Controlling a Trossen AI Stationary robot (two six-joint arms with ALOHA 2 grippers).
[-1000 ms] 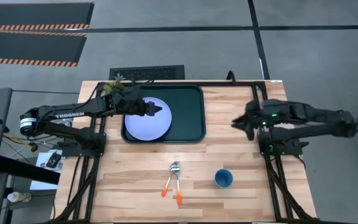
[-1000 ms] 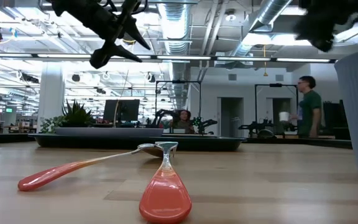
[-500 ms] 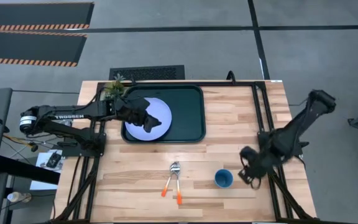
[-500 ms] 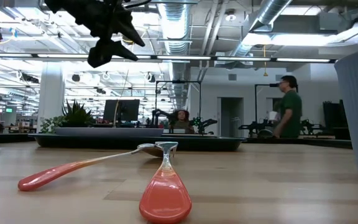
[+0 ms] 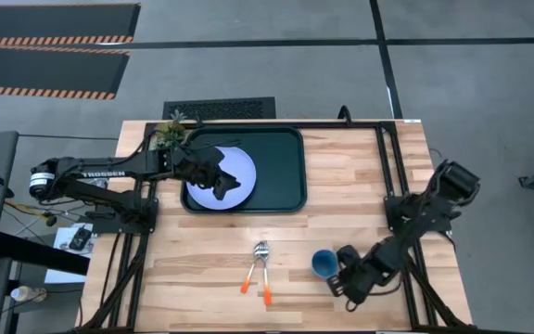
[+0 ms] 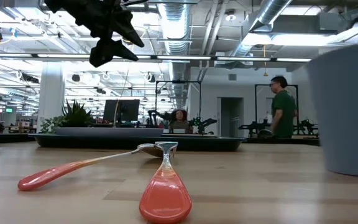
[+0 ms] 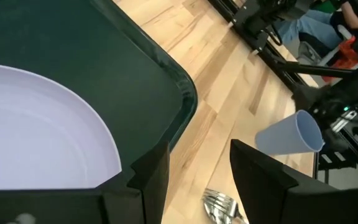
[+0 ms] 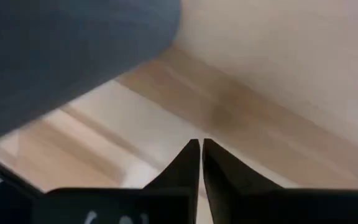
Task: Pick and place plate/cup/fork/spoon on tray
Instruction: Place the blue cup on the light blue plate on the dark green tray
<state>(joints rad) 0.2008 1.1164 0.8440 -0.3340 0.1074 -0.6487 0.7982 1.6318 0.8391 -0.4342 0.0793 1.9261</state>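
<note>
The small round blue cup [image 5: 324, 263] sits on the wooden desk [image 5: 360, 176], touching the right claw [image 5: 341, 270], whose 2 fingers are closing. The left claw [image 5: 233, 183], released, hangs over the big round pale plate [image 5: 239, 167] in the dark green tray [image 5: 281, 167].
</note>
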